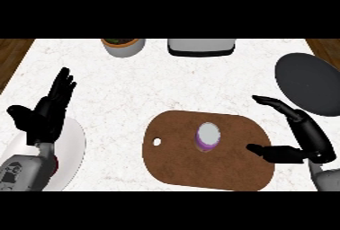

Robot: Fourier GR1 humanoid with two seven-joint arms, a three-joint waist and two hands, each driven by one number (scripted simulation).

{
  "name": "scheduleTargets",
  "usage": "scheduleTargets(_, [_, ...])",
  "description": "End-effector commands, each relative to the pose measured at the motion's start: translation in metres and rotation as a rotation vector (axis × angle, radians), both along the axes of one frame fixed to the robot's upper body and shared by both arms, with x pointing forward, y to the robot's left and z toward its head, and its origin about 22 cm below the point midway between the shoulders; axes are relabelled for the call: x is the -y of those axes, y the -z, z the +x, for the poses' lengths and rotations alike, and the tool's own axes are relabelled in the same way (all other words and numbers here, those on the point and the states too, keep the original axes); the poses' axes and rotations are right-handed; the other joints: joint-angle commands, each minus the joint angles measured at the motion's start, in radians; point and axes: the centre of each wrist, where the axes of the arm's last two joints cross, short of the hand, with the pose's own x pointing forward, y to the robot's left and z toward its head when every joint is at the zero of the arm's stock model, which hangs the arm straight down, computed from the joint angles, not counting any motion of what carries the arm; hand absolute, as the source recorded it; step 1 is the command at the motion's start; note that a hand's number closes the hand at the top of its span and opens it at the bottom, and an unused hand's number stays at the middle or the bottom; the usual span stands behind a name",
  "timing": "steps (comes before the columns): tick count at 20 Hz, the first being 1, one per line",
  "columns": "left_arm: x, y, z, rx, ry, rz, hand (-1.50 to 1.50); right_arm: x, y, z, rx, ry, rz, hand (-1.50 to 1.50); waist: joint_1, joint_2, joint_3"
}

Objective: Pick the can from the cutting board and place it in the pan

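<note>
A purple can (208, 136) with a grey lid stands upright near the middle of the brown cutting board (179, 166). The dark grey pan (310, 83) lies at the right edge of the counter, beyond the board. My right hand (300, 143) hovers at the board's right end, open, with the thumb pointing left toward the can and the fingers arched above; a gap separates it from the can. At the far left my left hand (44, 115) rests open, fingers up.
A white plate (74, 148) lies under my left forearm at the lower left. At the back stand a grey pot with a plant (123, 46) and a white and black appliance (201, 46). Wooden floor shows past both counter corners.
</note>
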Motion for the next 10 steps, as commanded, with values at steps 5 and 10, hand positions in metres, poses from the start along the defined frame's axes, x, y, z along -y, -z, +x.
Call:
scheduleTargets(5, [-0.002,-0.012,-0.009,0.002,0.005,-0.020,0.00,0.044,-0.107,-0.010,0.004,-0.055,-0.373,-1.50,0.010,-0.005,-0.002])
scheduleTargets(10, [0.017,-0.004,0.000,-0.013,0.006,-0.013,0.00,0.020,-0.173,-0.011,-0.064,-0.070,-0.531,-1.50,0.011,-0.001,-0.003])
